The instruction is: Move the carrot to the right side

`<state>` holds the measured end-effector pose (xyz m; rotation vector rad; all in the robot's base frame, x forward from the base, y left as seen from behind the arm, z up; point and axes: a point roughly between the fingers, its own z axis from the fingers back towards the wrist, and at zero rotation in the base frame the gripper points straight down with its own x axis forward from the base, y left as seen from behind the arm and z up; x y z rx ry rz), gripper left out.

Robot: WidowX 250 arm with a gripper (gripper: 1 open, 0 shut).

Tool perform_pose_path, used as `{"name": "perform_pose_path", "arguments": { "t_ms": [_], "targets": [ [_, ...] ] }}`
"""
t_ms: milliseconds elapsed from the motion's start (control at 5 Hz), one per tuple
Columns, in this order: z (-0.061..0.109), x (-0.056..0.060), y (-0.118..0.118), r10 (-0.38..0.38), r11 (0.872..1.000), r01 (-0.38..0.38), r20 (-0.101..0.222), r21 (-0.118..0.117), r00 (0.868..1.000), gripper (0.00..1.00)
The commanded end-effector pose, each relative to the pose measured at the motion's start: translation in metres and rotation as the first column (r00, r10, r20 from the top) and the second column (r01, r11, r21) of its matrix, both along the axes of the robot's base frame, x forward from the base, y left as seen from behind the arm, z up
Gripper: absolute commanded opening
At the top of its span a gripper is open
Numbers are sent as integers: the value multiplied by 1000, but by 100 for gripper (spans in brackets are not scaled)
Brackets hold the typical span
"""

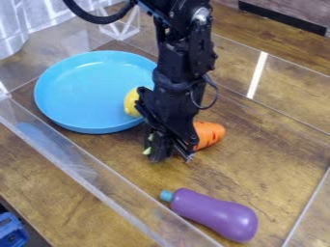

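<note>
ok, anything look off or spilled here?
Nothing stands out. Carrot lies at the gripper, lemon at the plate edge, half hidden behind it, eggplant flat on the table. Nothing spilled or damaged.

surface: dark wood table (277, 145) | surround: clear plastic walls (71, 154) | glare streaks

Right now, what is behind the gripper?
A yellow lemon peeks out at the edge of the blue plate, mostly covered by the arm. The carrot shows its orange body; the gripper hides its other end.
</note>
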<state>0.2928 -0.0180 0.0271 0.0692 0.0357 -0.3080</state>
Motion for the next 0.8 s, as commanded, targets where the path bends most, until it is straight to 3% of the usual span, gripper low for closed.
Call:
{"name": "perform_pose_path", "arguments": {
  "t_ms": [0, 400, 600],
  "targets": [
    [27, 8, 4, -33, 999, 36, 79, -27, 996, 0],
    [13, 4, -26, 30, 998, -26, 81, -49, 996, 0],
    [13, 11, -23, 37, 998, -33, 82, -55, 996, 0]
  ]
}}
